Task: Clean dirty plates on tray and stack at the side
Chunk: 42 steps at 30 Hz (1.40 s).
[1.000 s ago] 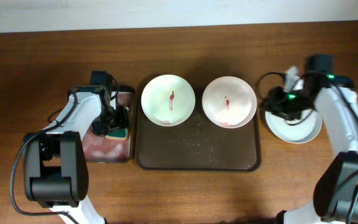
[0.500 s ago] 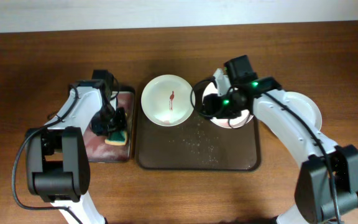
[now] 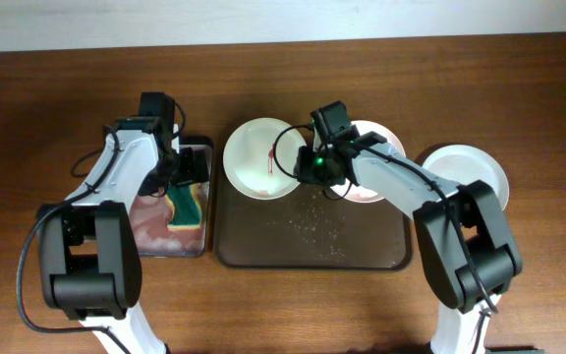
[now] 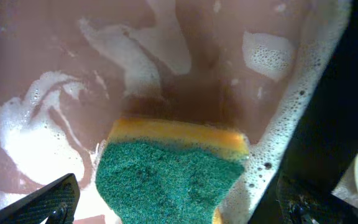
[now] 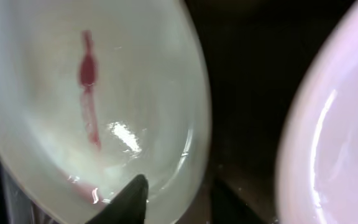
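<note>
The mint-green plate [image 3: 258, 157] lies at the left of the dark brown tray [image 3: 312, 246], with a red smear at its centre; it also shows in the right wrist view [image 5: 73, 124]. The pinkish plate [image 3: 381, 167] lies beside it, partly hidden by my right arm. The white plate [image 3: 465, 182] rests on the table to the right of the tray. My right gripper [image 3: 310, 169] is nearly shut and closing, its jaws astride the mint plate's right rim [image 5: 179, 193]. My left gripper [image 3: 178, 177] is open, with a green and yellow sponge [image 4: 173, 174] between its jaws, untouched.
The sponge lies in a narrow black-rimmed tray [image 3: 155, 231] with pinkish soapy water and foam [image 4: 36, 130], left of the brown tray. Crumbs are scattered on the brown tray's floor [image 3: 308, 221]. The table's back edge runs along the top.
My right arm has left the white plate on the table at the right and swung left to the mint plate's rim. My left gripper shifted over the sponge, which now shows more.
</note>
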Each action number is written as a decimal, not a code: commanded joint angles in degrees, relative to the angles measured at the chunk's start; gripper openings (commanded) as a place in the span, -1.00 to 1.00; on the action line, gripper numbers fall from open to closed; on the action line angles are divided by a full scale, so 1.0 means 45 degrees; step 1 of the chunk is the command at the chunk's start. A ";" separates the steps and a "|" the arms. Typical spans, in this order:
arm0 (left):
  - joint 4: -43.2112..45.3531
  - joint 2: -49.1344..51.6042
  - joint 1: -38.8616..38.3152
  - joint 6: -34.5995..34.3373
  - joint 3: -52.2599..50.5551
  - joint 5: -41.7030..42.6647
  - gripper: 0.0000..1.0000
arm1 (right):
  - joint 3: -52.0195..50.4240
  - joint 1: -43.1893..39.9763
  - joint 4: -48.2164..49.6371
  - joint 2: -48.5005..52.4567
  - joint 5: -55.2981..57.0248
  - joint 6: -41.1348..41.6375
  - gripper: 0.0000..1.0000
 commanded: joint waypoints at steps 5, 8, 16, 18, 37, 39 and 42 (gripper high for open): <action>-0.0199 0.0117 0.0083 -0.0019 -0.0175 -0.0053 0.99 | 0.0219 -0.0005 -0.2409 -0.0049 -0.0607 0.0019 -0.92; -0.0301 0.0117 0.0083 -0.0019 -0.0175 -0.0053 1.00 | 0.0214 0.0000 -0.4430 -0.0277 -0.0602 -0.0476 -0.92; 0.0427 0.0141 0.0078 -0.0019 -0.0180 -0.0058 0.93 | 0.0219 -0.0588 -0.4192 -0.0277 -0.0612 -0.0505 -0.45; 0.0452 0.0350 0.0083 -0.0019 -0.0189 -0.0058 0.92 | 0.0219 -0.0675 -0.4206 -0.0277 -0.0617 -0.0505 -0.46; -0.2069 0.0515 0.0233 0.0413 0.0772 0.0481 0.60 | 0.0219 -0.0665 -0.3599 -0.0272 -0.0554 -0.0865 -0.28; -0.2302 0.0515 0.0204 0.0413 0.0636 0.0481 0.61 | 0.0219 -0.0661 -0.3444 -0.0272 -0.0083 -0.1088 -0.31; -0.2113 0.0515 0.0136 0.0408 0.0199 0.0481 0.59 | 0.0214 -0.0602 -0.3857 -0.0257 0.0092 -0.1229 -0.78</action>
